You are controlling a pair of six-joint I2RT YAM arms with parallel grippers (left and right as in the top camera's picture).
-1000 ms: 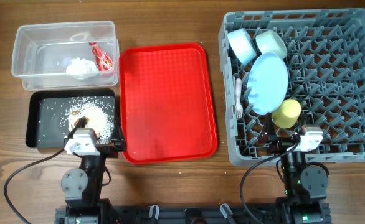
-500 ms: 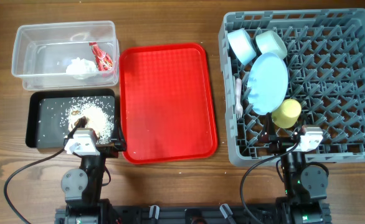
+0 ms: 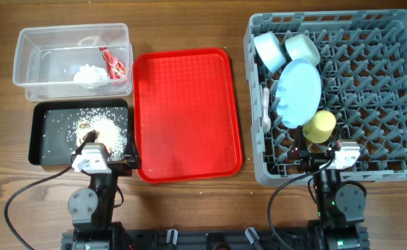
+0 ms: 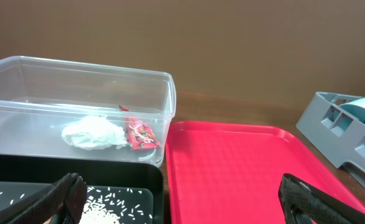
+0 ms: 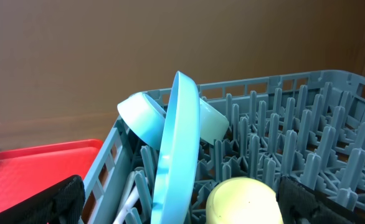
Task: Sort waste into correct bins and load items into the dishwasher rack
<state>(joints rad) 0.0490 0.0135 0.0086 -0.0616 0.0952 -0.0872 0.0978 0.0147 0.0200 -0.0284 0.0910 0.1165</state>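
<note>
Endgame, by my reading: nothing is left out to carry, so the step in hand looks like a final check, not another pick.

Far left, the clear tub (image 3: 44,66) holds the crumpled tissue (image 3: 89,73) with the red wrapper (image 3: 112,64) just beside it, both toward its right end. Right below sits the black tray (image 3: 38,132), with the food scraps and rice (image 3: 101,130) heaped on its right half and loose grains scattered across the floor. At that tray's near edge sits the left gripper (image 4: 179,193), fingers spread wide, nothing between them.

Centre table, the red tray (image 3: 186,111) carries nothing at all.

Over to the rack (image 3: 377,83), and everything is clustered in its left part. The white fork and spoon (image 3: 266,107) lie along the left wall. The light blue bowl (image 3: 268,50) and pale green bowl (image 3: 302,47) lean side by side in the far corner. The blue plate (image 3: 299,83) stands on edge between the pegs just in front of them. The yellow cup (image 3: 320,126) rests nearest the arm. At the rack's near wall is the right gripper (image 5: 176,196), fingers apart too, gripping nothing.

If any move remains, I'd judge it only calls for confirming that the plate stands steady between its pegs.
</note>
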